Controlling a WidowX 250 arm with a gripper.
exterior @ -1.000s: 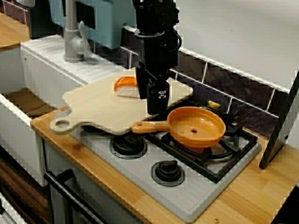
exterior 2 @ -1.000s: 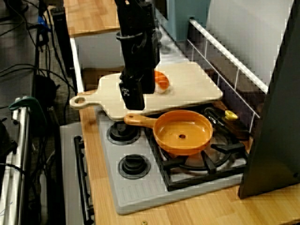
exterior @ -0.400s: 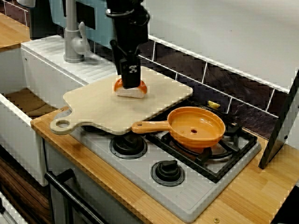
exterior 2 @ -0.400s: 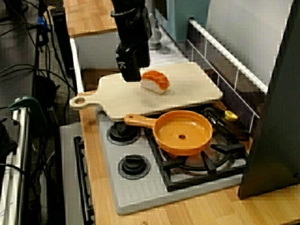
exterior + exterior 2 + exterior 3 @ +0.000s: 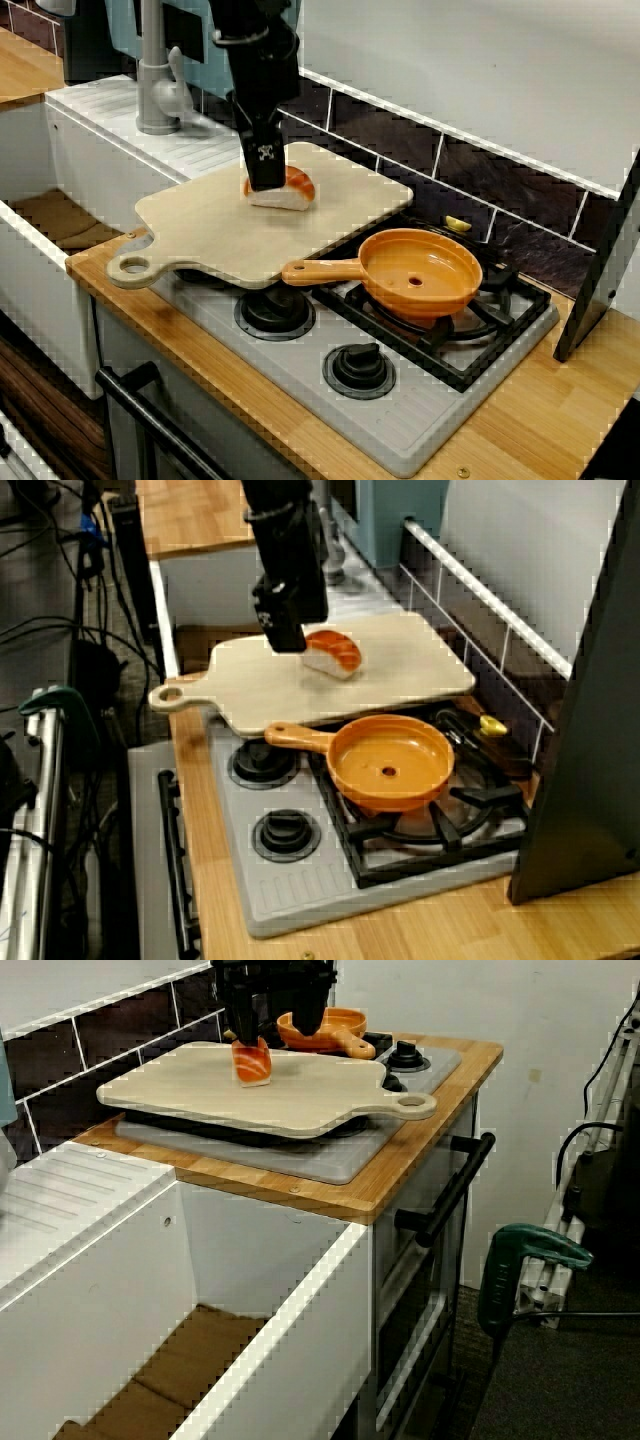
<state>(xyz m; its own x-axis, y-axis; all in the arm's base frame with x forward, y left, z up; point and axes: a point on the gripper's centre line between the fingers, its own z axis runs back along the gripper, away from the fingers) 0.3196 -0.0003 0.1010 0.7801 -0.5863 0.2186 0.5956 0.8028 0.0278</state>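
Note:
A piece of salmon sushi (image 5: 287,189) lies on the wooden cutting board (image 5: 200,225), which rests over the left half of the stove. In the front view my black gripper (image 5: 265,180) comes down at the sushi's left end and covers part of it. The view along the counter shows the gripper (image 5: 285,640) just left of the sushi (image 5: 333,652), close to it or touching it. From the sink end, the sushi (image 5: 252,1062) sits right under the gripper (image 5: 265,1025). How the jaws stand is hidden.
An orange pan (image 5: 420,272) sits on the right burner, its handle pointing at the board. A sink (image 5: 60,215) and faucet (image 5: 155,80) lie to the left. Two stove knobs (image 5: 358,368) are in front. A dark panel (image 5: 600,270) leans at the right.
The gripper has swung left from over the pan handle to the sushi's left end. The sushi and the pan have stayed put.

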